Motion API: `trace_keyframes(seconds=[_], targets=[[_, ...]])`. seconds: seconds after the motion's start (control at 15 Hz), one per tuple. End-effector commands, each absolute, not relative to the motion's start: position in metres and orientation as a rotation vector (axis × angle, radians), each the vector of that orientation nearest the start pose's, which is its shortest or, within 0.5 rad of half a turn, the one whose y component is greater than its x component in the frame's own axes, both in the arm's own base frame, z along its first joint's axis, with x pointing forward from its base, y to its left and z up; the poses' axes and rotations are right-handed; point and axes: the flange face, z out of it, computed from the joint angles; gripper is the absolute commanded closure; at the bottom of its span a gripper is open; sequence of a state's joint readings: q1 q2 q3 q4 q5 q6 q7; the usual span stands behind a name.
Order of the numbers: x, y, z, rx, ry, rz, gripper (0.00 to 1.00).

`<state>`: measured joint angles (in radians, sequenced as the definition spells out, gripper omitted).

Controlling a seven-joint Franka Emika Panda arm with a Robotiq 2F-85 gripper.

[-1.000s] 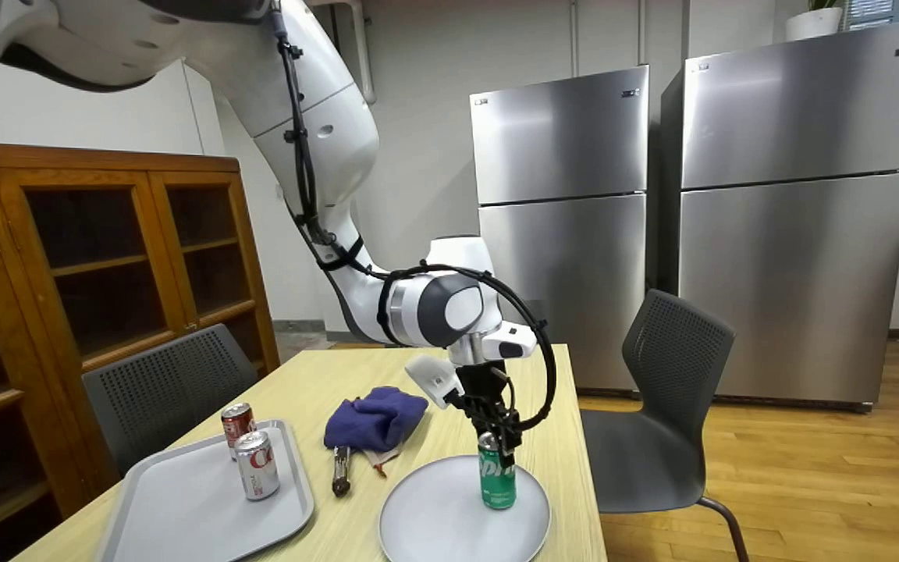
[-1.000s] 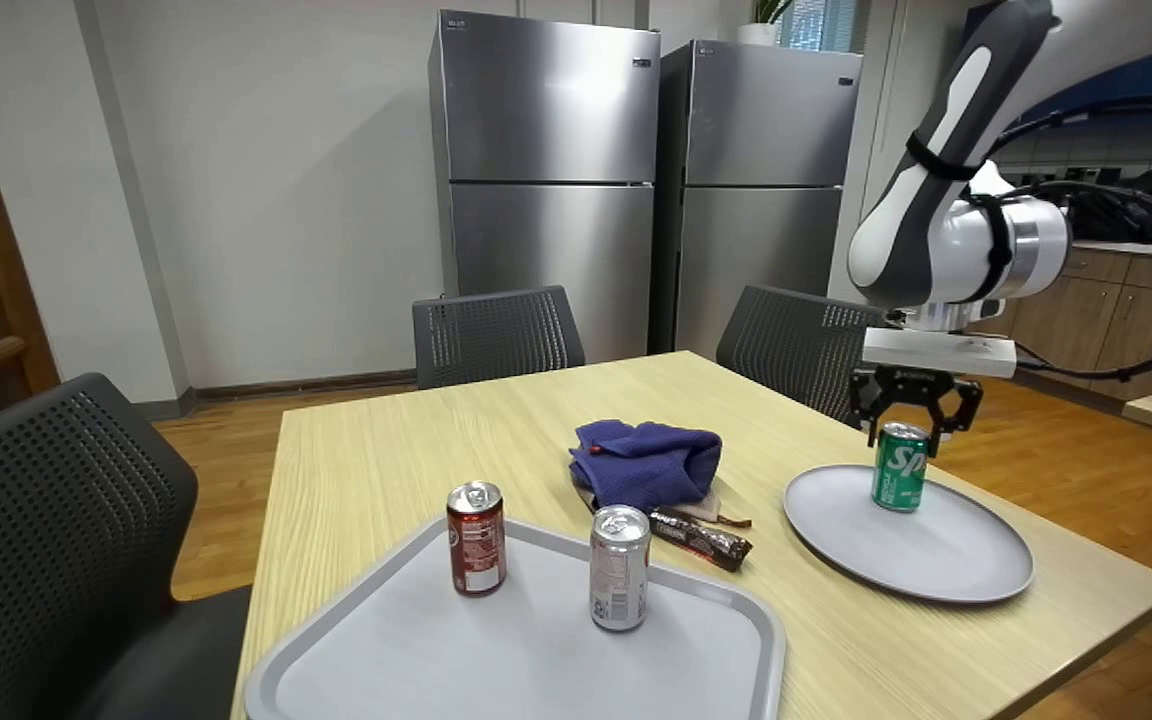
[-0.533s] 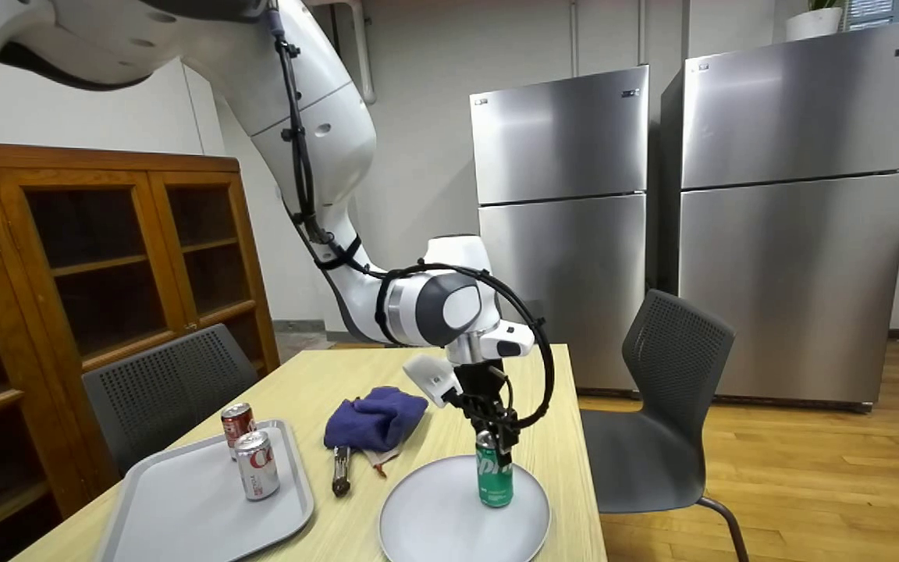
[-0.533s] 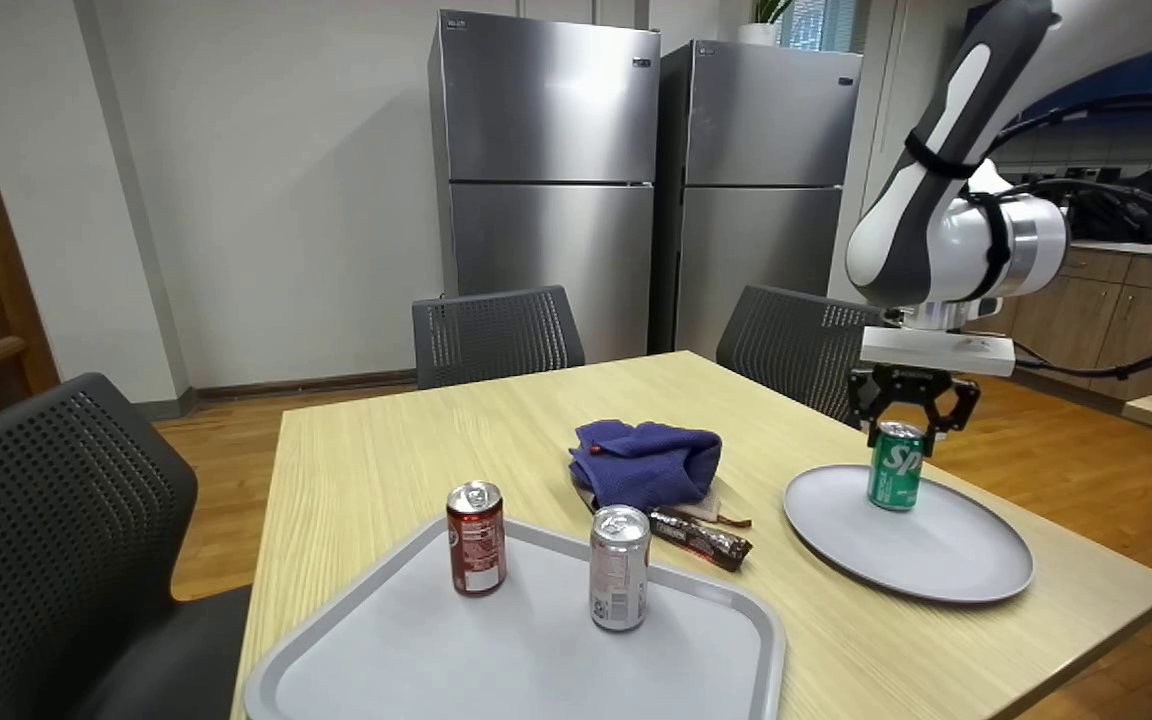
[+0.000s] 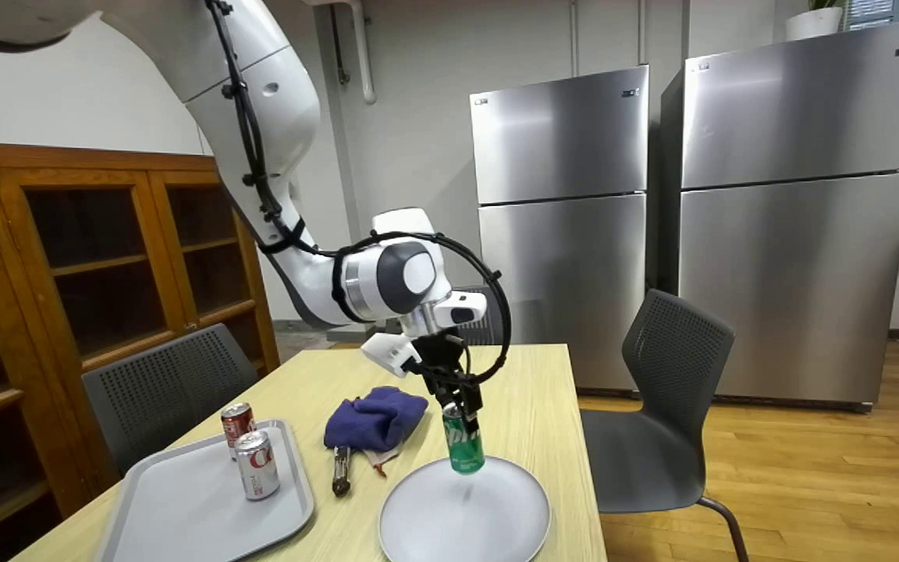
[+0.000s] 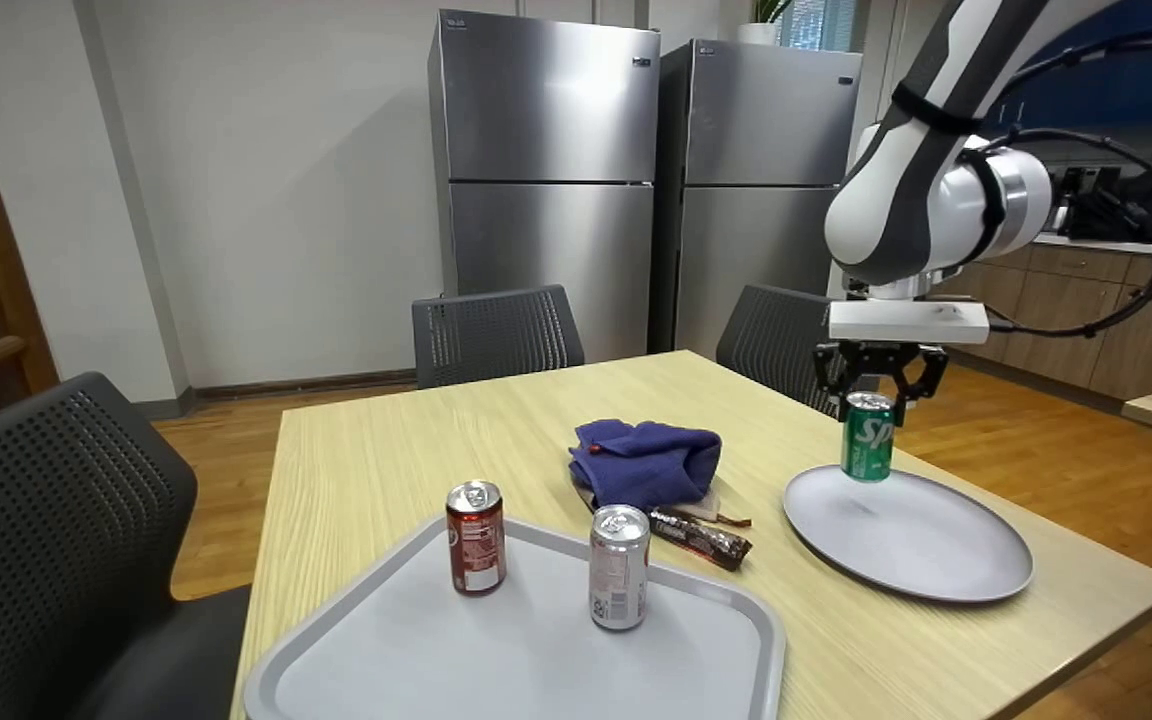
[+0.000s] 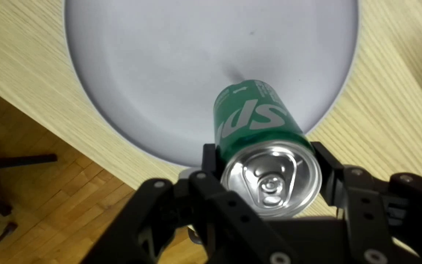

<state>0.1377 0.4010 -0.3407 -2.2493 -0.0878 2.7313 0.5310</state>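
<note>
My gripper (image 7: 266, 157) is shut on a green Sprite can (image 7: 249, 113), its black fingers (image 7: 208, 157) pressing the sides close under the silver lid. In both exterior views the can (image 5: 464, 451) hangs a little above the grey round plate (image 5: 434, 523), near its far edge. It leans slightly in an exterior view, and a faint shadow falls on the plate below it. Away from the gripper, a red can (image 6: 476, 545) and a silver can (image 6: 620, 570) stand upright on a grey tray (image 6: 516, 685).
Between tray and plate lie a bunched purple cloth (image 6: 646, 465) and a dark wrapped bar (image 6: 701, 540). Dark chairs (image 5: 652, 429) surround the pale wooden table (image 6: 416, 440). A wooden cabinet (image 5: 106, 257) and two steel fridges (image 5: 563, 234) stand behind.
The gripper narrowed onto the green can, which shifted slightly on the plate. Since then the arm has lifted it off the plate and moved left in both exterior views.
</note>
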Motion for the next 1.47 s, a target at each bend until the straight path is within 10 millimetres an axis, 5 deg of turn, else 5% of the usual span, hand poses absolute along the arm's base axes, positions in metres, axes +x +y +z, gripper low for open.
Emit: trace_keyframes(seconds=[0.0, 0.8, 1.4], targets=[[0.531, -0.065, 0.239, -3.168, 0.965, -0.269, 0.62], [0.527, 0.112, 0.303, -3.259, 0.614, -0.438, 0.62], [0.508, 0.206, 0.319, -3.213, 0.310, -0.453, 0.62]])
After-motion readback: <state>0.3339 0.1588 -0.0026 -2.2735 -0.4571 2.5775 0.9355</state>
